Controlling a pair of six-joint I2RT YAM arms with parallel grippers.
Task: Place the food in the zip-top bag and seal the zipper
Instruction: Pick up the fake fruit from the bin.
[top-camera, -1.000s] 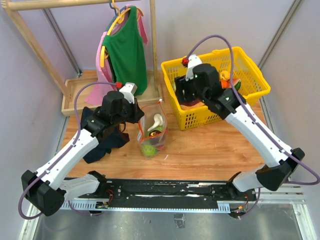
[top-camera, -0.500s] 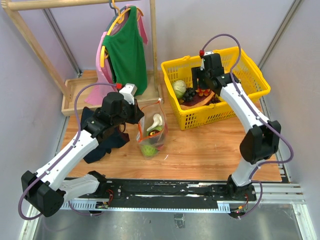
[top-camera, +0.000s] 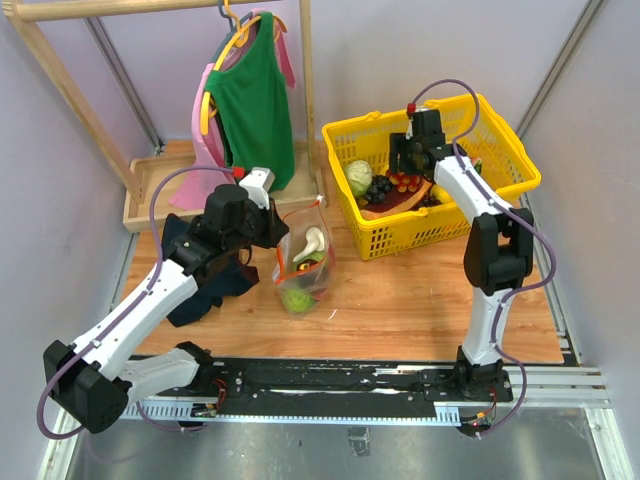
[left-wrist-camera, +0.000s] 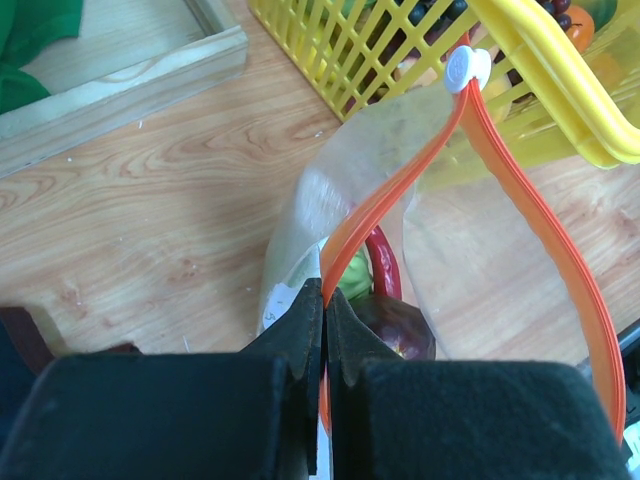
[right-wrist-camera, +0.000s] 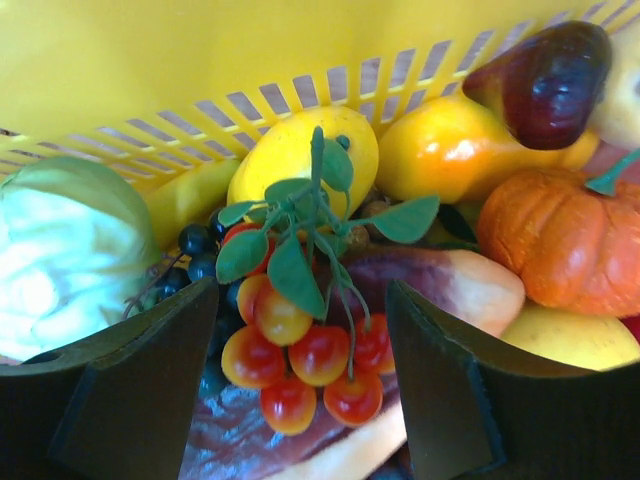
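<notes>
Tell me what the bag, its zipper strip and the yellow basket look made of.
Bag: thin clear plastic film, glossy; wood grain shows through, highlights on creases.
Zipper: orange-red, apparently stiffer plastic, smooth, holds its curve.
Basket: yellow moulded plastic, slotted walls, slight sheen.

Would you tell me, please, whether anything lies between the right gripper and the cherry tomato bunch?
Nothing visible: the open right gripper points at the cherry tomato bunch in the yellow basket, only that bunch's leaves on top.

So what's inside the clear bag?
Inside the zip-top bag is a pale white piece, a round green one deeper in, and a dark red one. Anything beneath them is covered, and the left gripper pinching the mouth hides that corner.
</notes>
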